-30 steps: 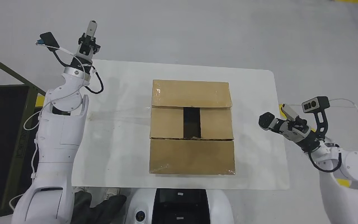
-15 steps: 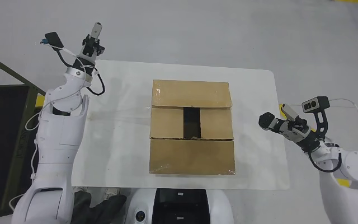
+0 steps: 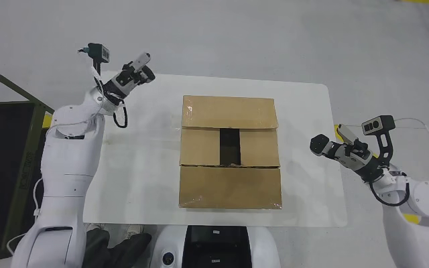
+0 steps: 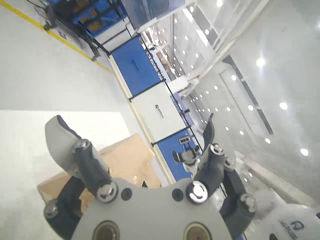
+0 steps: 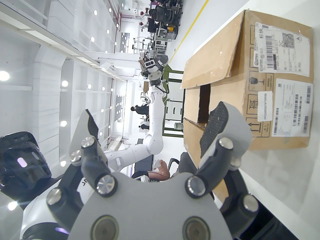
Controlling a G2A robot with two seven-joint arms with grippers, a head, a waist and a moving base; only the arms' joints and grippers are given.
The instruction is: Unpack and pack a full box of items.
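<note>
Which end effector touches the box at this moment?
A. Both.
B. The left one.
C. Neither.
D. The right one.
C: the left end effector is by the far left corner of the table, and the right end effector is to the right of the box. Both are open, with clear space between them and the box.

Left gripper: jaws spread wide apart.
Box: brown cardboard, on the desk, past the jaws at about 11 o'clock, counting their aim as 12.
Desk: white, under the box.
Right gripper: far off beyond the box, at about 1 o'clock.
Floor: pale, crossed by a yellow line.
Fence panels: blue and white, behind the line.
</note>
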